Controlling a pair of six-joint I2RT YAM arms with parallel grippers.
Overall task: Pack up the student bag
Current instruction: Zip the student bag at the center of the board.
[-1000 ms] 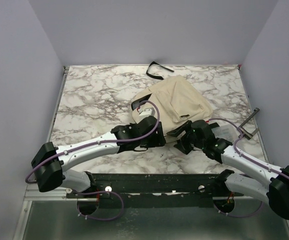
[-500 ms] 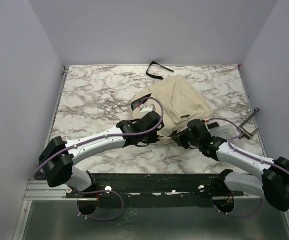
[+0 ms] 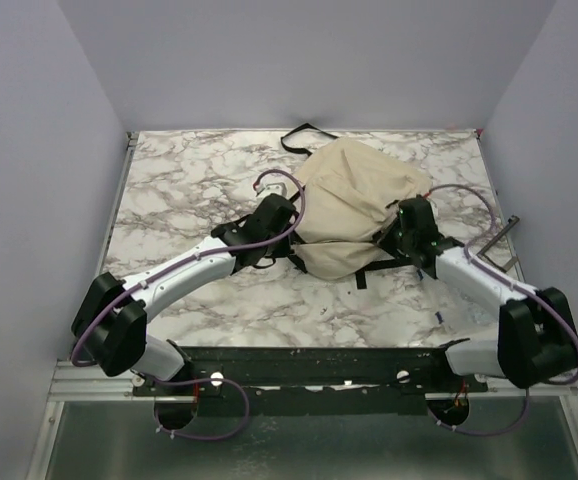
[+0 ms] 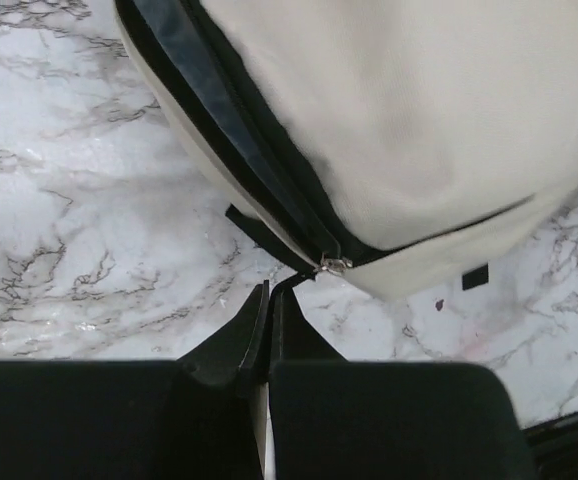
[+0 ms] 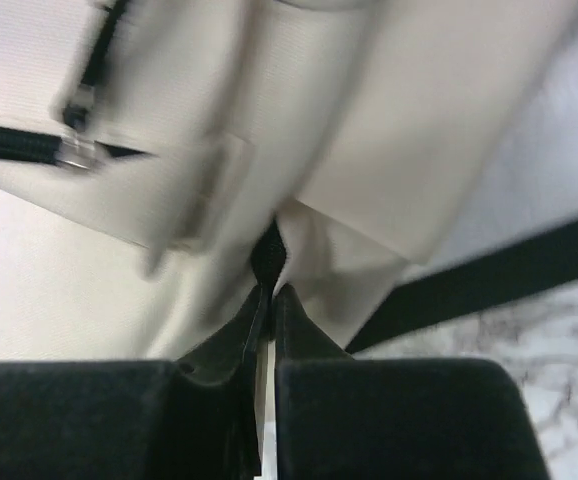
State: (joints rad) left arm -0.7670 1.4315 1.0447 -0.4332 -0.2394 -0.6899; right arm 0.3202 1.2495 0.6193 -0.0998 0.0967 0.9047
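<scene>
Now both jaws have clamped shut on the student bag (image 3: 354, 200), which sits farther back, bunched.

Top camera was fixed high beyond the 6 o'clock edge of the table (image 3: 169, 200), facing 12 over the whole surface. Wrist cameras sat very close to the student bag (image 3: 354, 200), at its 8 and 4 o'clock. All three views shared that bag.
</scene>
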